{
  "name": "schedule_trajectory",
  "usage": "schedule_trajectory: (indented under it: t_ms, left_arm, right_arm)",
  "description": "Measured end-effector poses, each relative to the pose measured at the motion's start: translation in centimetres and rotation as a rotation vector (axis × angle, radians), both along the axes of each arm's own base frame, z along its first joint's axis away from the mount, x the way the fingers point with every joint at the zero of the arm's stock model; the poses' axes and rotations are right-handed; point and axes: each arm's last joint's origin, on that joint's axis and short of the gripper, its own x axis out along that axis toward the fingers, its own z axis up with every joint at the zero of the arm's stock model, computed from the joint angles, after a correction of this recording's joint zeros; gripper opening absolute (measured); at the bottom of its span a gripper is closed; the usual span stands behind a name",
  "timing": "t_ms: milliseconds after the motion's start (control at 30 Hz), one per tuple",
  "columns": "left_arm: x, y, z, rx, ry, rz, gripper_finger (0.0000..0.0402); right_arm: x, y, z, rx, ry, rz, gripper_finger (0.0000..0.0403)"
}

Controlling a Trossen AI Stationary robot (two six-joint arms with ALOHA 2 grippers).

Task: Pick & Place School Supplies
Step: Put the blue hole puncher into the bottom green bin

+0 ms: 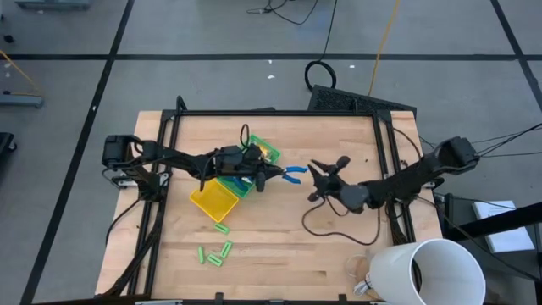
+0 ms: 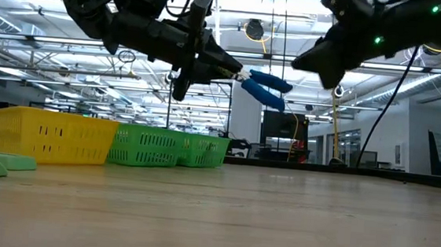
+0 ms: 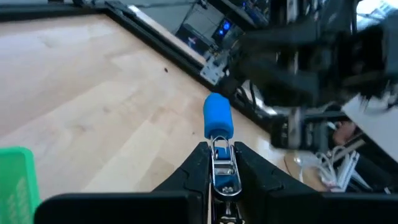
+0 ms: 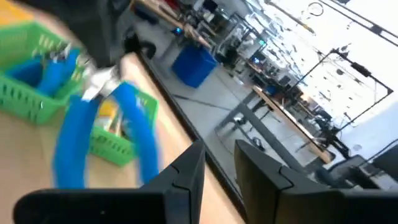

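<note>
A blue-handled scissor-like tool (image 1: pixel 295 174) hangs in the air over the table's middle, held by my left gripper (image 1: pixel 273 176), which is shut on it. Its two blue handles (image 2: pixel 269 89) point toward my right gripper (image 1: pixel 326 169). That gripper is open, a short way off to the right at about the same height, touching nothing. In the right wrist view the handles (image 4: pixel 134 140) show blurred in front of the open fingers (image 4: pixel 217 155). Several light-green sticks (image 1: pixel 216 252) lie flat on the table near its near edge. My left gripper pinches the tool's metal end (image 3: pixel 221 163) between its two fingers. The fingers come level from the table's left and lie along the tool. The tool is lifted clear of the table, with the blue handles (image 3: pixel 217 118) sticking out past the fingertips and sloping slightly down.
The green-and-yellow compartment tray (image 1: pixel 222 200) stands under the left arm, left of centre; another blue piece (image 4: pixel 51 70) shows in its green part. A big white cup (image 1: pixel 432 271) lies at the table's near right corner. A black cable (image 1: pixel 326 229) loops on the table below the right arm.
</note>
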Motion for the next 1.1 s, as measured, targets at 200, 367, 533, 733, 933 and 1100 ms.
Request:
schedule_trajectory:
  t_ms: [200,367,533,733,933,1100]
  left_arm:
    - [-0.6,1.0,0.3,-0.029,0.037,-0.033,0.0047]
    - [-2.6,2.0,2.0,-0.075,0.113,-0.112,0.0047]
    - [-6.3,2.2,4.0,-0.135,0.258,-0.121,0.0047]
    - [-11.2,1.6,6.3,-0.155,0.375,-0.043,0.0047]
    - [-14.5,1.9,6.2,-0.182,0.505,0.047,0.0047]
    - [-14.3,2.8,4.4,-0.214,0.517,0.043,0.0047]
  right_arm:
    - [-3.6,-0.3,-0.1,0.177,-0.136,0.257,0.0083]
    - [-7.1,-1.9,-1.2,0.343,-0.261,0.369,0.008]
    - [-9.8,-2.8,-2.3,0.379,-0.33,0.368,0.008]
    - [-11.0,-3.2,-3.0,0.4,-0.37,0.369,0.0077]
    - [-11.0,-3.2,-3.0,0.393,-0.367,0.37,0.0079]
    - [-11.0,-3.2,-3.0,0.38,-0.361,0.371,0.0074]
